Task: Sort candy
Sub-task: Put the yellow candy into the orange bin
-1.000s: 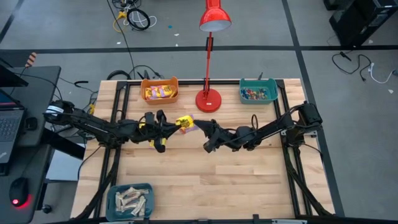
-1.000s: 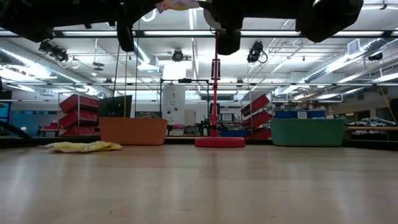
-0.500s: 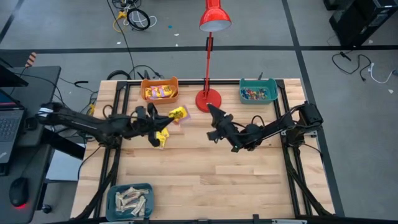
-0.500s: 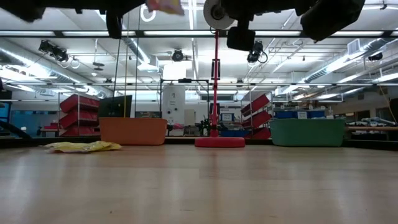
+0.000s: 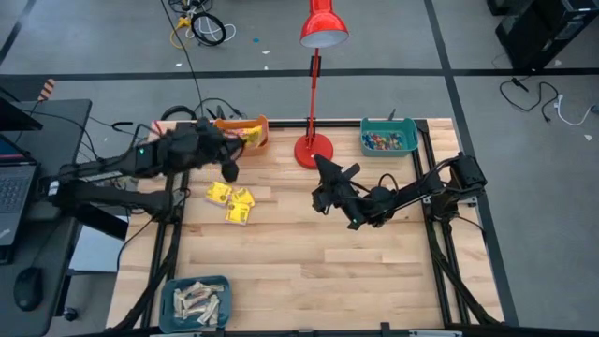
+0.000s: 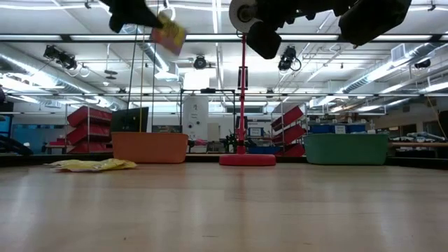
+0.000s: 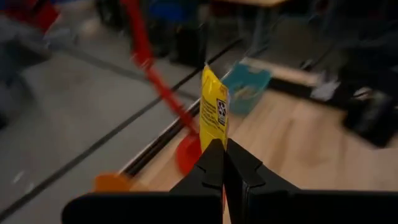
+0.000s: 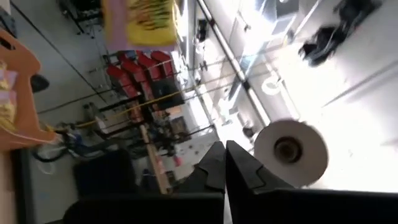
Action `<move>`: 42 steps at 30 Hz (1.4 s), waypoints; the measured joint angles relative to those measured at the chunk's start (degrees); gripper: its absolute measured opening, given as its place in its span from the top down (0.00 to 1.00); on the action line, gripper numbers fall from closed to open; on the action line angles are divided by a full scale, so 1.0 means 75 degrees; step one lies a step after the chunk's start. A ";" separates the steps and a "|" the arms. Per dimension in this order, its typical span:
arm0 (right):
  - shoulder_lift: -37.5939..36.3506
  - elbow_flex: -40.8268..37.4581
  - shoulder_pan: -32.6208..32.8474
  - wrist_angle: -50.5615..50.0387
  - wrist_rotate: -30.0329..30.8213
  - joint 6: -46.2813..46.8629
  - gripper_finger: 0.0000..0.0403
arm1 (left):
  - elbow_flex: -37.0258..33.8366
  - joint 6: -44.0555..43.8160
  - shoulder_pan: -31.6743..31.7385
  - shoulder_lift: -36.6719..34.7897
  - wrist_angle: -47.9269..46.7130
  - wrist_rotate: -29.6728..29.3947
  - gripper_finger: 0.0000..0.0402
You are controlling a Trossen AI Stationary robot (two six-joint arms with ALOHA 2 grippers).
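Left gripper point(image 5: 231, 140) raised above the wooden table's point(image 5: 309, 271) back edge, beside the orange plastic bin point(image 5: 255, 126), fingers clamped on 1 glossy yellow square packet point(image 7: 214, 112) with dark print. 3 more crinkled yellow packets point(image 5: 230, 200) lying flat on the pale planks nearby. Right gripper point(image 5: 319, 166) lifted mid-table near the red lamp base point(image 5: 314, 150), fingers pressed together, holding nothing. Teal bin point(image 5: 389, 138) of tiny colourful pieces at the back right.

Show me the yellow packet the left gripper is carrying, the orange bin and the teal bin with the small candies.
yellow packet point(image 7: 214, 118), left wrist view, middle of its printed face above the gripper.
orange bin point(image 6: 150, 148), low view, centre of its front wall.
teal bin point(image 5: 389, 150), high view, its near rim.
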 joint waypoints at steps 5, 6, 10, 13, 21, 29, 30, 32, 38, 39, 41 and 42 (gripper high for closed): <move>0.0000 -0.0002 -0.0100 0.0000 0.1132 0.1015 1.00 | 0.0018 -0.0136 0.1911 0.0124 -0.1115 0.1604 1.00; 0.0000 -0.0003 -0.0124 0.0001 0.1392 0.1259 1.00 | 0.0018 -0.0118 0.2295 0.0210 -0.1247 0.1918 1.00; 0.0000 -0.0003 -0.0147 0.0000 0.1737 0.1801 1.00 | 0.0018 0.0184 0.3775 0.0719 -0.1213 0.2988 1.00; 0.0000 -0.0003 -0.0134 0.0000 0.1608 0.2084 1.00 | 0.0018 0.0240 0.4877 0.1283 -0.1029 0.4205 1.00; 0.0000 -0.0003 -0.0181 -0.0003 0.1551 0.2814 1.00 | 0.0015 0.0220 0.6667 0.3088 -0.0544 0.6473 1.00; 0.0000 -0.0003 -0.0184 -0.0003 0.1545 0.2847 1.00 | 0.0012 0.0451 0.7203 0.4062 -0.0672 0.6508 1.00; 0.0000 -0.0003 -0.0184 -0.0003 0.1545 0.2850 1.00 | 0.0012 0.0459 0.7205 0.4109 -0.0672 0.6508 1.00; 0.0000 -0.0003 -0.0190 -0.0003 0.1545 0.2850 1.00 | 0.0012 0.0465 0.7205 0.4180 -0.0670 0.6508 1.00; 0.0000 -0.0003 -0.0190 -0.0003 0.1542 0.2850 1.00 | 0.0012 0.0446 0.7203 0.4305 -0.0711 0.5899 1.00; 0.0000 -0.0003 -0.0190 -0.0003 0.1542 0.2850 1.00 | 0.0012 0.0419 0.7205 0.4319 -0.0759 0.5759 1.00; 0.0000 -0.0003 -0.0190 -0.0003 0.1542 0.2850 1.00 | 0.0012 0.0365 0.7205 0.4321 -0.0878 0.5428 1.00; 0.0000 -0.0003 -0.0190 -0.0003 0.1542 0.2850 1.00 | 0.0012 0.0301 0.7205 0.4321 -0.0939 0.5308 1.00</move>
